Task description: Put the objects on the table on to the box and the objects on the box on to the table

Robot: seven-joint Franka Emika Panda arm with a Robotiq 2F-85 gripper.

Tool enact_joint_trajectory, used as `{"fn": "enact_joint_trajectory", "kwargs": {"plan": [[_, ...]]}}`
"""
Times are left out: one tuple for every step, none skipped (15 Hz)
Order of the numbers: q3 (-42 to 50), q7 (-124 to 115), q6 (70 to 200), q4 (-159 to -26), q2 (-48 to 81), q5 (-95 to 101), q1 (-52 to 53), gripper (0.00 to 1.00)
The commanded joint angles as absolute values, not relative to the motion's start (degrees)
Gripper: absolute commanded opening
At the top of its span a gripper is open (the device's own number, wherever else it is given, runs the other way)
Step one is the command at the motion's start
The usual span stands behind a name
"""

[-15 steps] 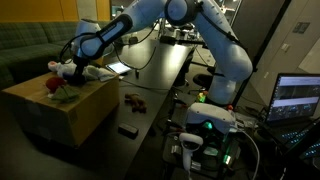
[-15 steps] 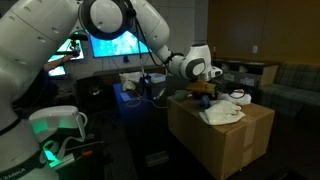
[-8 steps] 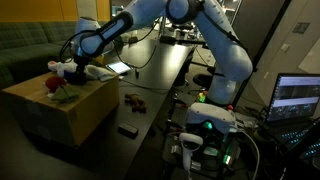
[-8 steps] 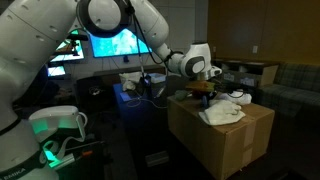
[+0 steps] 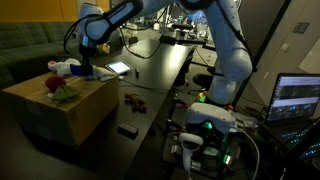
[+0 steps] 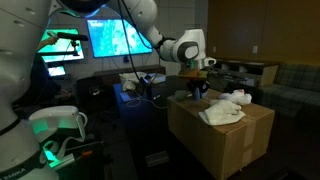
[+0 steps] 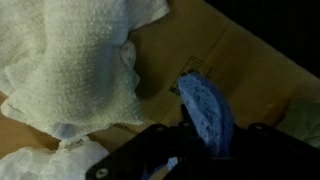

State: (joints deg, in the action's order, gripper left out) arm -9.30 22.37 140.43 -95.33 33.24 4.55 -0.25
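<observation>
A cardboard box [image 5: 72, 115] stands on the dark table [image 5: 155, 80]; it also shows in an exterior view [image 6: 225, 140]. On it lie a white cloth [image 5: 60, 68] [image 6: 225, 108] [image 7: 70, 70] and a red object [image 5: 60, 88]. My gripper [image 5: 85, 68] [image 6: 198, 88] [image 7: 205, 140] hangs above the box's back edge, shut on a blue soft object [image 7: 203, 105] lifted off the cardboard. A small brown object [image 5: 133, 98] and a black object [image 5: 127, 130] lie on the table.
A laptop [image 5: 298, 98] stands at the right by the robot base [image 5: 205, 125]. Lit monitors [image 6: 120, 40] and cluttered desks stand behind. A sofa [image 5: 30, 50] lies behind the box.
The arm has risen from the box top, carrying the blue object upward. The white cloth and red object have stayed in place.
</observation>
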Motion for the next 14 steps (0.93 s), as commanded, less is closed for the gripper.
{"fn": "enact_joint_trajectory", "kwargs": {"plan": [[-9.9, 24.0, 139.0, -107.8, 22.1, 1.6, -2.3, 0.06], [-9.7, 24.1, 138.7, -110.1, 20.2, 0.9, -2.6, 0.06], [-9.5, 24.6, 138.7, -113.2, 18.0, 0.1, -3.1, 0.06], [-9.3, 24.9, 138.8, -115.8, 16.3, -0.7, -3.5, 0.06], [-8.9, 24.9, 139.7, -118.8, 15.0, -1.2, -3.7, 0.06], [-8.7, 25.6, 139.2, -120.9, 14.0, -2.1, -4.0, 0.06], [-8.4, 26.3, 139.4, -123.5, 13.1, -2.8, -4.4, 0.06], [-7.8, 25.7, 140.6, -125.7, 13.0, -2.5, -4.0, 0.06], [-7.6, 26.3, 140.9, -127.7, 13.1, -3.1, -4.2, 0.06], [-7.2, 26.0, 142.2, -129.5, 13.4, -2.6, -4.0, 0.06], [-7.2, 26.4, 142.7, -130.8, 14.2, -3.2, -4.1, 0.06], [-7.2, 26.3, 143.8, -132.0, 15.1, -3.1, -4.0, 0.06], [-7.3, 26.7, 144.9, -133.2, 16.1, -3.5, -4.1, 0.06], [-7.1, 25.8, 147.1, -134.5, 16.9, -2.7, -3.8, 0.06]]}}
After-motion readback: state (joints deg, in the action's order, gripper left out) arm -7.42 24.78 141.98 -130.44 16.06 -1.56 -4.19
